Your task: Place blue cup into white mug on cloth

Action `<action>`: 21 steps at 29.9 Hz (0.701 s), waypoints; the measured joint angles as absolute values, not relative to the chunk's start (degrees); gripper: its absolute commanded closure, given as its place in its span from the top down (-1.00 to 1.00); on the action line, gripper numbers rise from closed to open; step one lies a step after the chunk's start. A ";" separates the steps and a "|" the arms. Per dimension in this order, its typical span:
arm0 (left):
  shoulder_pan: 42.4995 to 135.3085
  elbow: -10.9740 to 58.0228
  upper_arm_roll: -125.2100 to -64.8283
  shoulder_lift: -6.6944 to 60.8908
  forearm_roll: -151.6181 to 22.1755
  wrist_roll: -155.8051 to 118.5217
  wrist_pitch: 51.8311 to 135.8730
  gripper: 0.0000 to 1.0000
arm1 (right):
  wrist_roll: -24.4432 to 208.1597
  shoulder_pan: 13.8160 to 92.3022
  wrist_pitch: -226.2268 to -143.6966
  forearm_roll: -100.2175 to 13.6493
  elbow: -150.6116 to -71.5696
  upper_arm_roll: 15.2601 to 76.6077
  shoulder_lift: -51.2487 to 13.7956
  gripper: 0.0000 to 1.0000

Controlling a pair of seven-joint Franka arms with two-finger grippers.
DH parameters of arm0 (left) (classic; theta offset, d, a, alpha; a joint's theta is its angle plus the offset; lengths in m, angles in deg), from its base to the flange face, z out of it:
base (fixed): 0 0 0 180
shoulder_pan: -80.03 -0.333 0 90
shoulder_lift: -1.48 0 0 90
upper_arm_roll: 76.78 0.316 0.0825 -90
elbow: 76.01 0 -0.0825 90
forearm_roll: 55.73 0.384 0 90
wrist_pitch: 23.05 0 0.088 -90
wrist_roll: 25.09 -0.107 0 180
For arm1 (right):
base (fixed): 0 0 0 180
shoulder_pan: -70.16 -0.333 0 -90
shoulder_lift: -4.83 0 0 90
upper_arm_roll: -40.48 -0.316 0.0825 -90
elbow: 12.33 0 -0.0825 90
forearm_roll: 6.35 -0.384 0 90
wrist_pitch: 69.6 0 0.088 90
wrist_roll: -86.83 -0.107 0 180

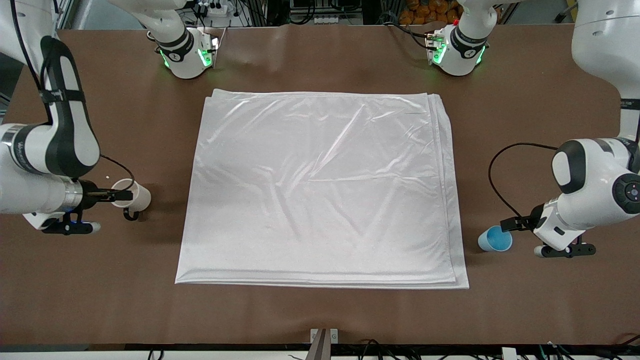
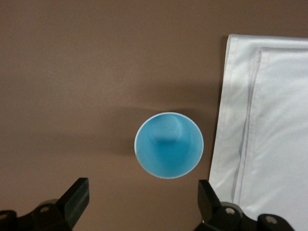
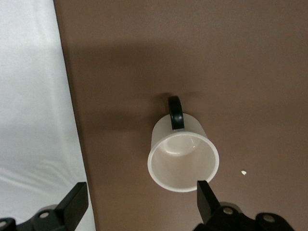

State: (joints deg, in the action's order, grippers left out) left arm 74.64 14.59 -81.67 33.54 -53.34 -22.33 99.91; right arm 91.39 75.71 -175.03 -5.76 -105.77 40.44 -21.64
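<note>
The blue cup (image 1: 495, 239) is a small, handleless, tapered cup, pale blue outside and brighter blue inside, standing upright on the bare table (image 1: 320, 310) just off the cloth's (image 1: 320, 190) edge at the left arm's end. The white mug (image 1: 134, 196) is off-white with a cream inside and a small black loop handle; it stands upright on the table off the cloth's edge at the right arm's end, a little apart from the fabric. The cloth is a large, shiny white rectangle folded in layers, lightly wrinkled, with nothing on it.

The table is covered in matte brown. A tiny white speck (image 3: 244, 172) lies on it near the mug. Cables and equipment show past the table's edge by the arm bases.

The left gripper (image 2: 139, 199) hangs over the blue cup on the side away from the cloth, its fingers (image 2: 74, 199) spread wide, holding nothing; in the left wrist view the cup sits between and just ahead of the two tips, touching neither. The right gripper (image 3: 142, 202) hangs over the mug's rim, also away from the cloth, fingers (image 3: 206, 197) spread wide and empty; one tip overlaps the rim in the right wrist view, though whether it touches cannot be told.
</note>
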 measured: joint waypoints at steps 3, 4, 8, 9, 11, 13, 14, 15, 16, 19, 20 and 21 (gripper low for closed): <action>74.66 14.57 -81.67 34.86 -52.58 -22.50 101.68 1.00 | 92.55 75.74 -177.00 -5.33 -105.60 40.45 -24.08 1.00; 74.64 14.56 -81.67 35.24 -52.35 -22.51 102.13 1.00 | 92.93 75.77 -177.37 -5.27 -105.52 40.45 -24.76 1.00; 74.62 14.53 -81.65 36.54 -52.09 -22.61 104.03 1.00 | 95.05 75.88 -178.14 -5.18 -104.94 40.48 -27.12 1.00; 74.61 14.52 -81.65 36.79 -52.06 -22.63 104.36 1.00 | 95.56 75.94 -178.43 -5.16 -104.85 40.49 -27.50 1.00; 74.58 14.52 -81.64 37.32 -52.04 -22.66 105.16 1.00 | 96.85 76.19 -179.43 -5.05 -104.72 40.51 -28.17 1.00; 74.52 14.51 -81.63 37.86 -52.03 -22.67 105.88 1.00 | 98.48 76.59 -180.45 -4.91 -104.61 40.52 -28.67 1.00; 74.49 14.51 -81.62 38.14 -52.02 -22.68 106.20 1.00 | 99.29 76.82 -180.87 -4.83 -104.56 40.52 -28.89 1.00; 74.45 14.51 -81.61 38.42 -52.02 -22.69 106.55 1.00 | 100.07 77.06 -181.27 -4.77 -104.53 40.54 -29.08 1.00; 74.42 14.50 -81.60 38.68 -52.01 -22.70 106.93 1.00 | 100.69 77.28 -181.56 -4.72 -104.52 40.56 -29.24 1.00; 74.34 14.50 -81.59 39.47 -52.01 -22.73 108.05 1.00 | 102.31 77.98 -182.62 -4.56 -104.48 40.58 -29.76 0.98; 74.35 14.50 -81.60 39.67 -52.01 -22.75 108.30 1.00 | 102.61 78.17 -183.00 -4.53 -104.47 40.58 -29.94 0.90; 74.37 14.49 -81.60 39.86 -52.00 -22.76 108.51 1.00 | 102.93 78.36 -183.41 -4.50 -104.46 40.58 -30.15 0.79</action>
